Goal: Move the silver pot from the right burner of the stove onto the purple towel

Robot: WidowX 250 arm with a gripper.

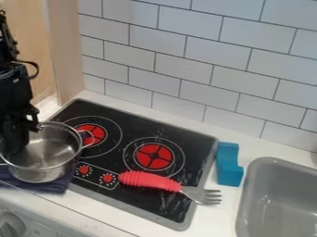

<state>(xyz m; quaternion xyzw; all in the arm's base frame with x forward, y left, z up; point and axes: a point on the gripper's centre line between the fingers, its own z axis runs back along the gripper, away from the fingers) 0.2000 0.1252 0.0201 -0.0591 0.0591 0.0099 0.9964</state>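
Facing me, a wall of off-white rectangular tiles (182, 67) with thin dark grout backs the white countertop (217, 217). A light wood panel (29, 28) stands on my left, a gray sink (248, 185) on my right.

Site: kitchen corner, apparently toy set. Evidence: black stove (142, 122) set in white bench (213, 217), two ringed burners (153, 156) with red centres, two red knobs (84, 170) on stove face. Grey sink (272, 162) beside stove. White brick-pattern tiles (186, 46) behind bench, grey joints. Metal pot (53, 157) at stove edge, partly over dark cloth (60, 186). Red-handled fork (148, 180) across stove. Dial (11, 224) on white front below bench. Pale wood panel (65, 51) adjoining tiles.
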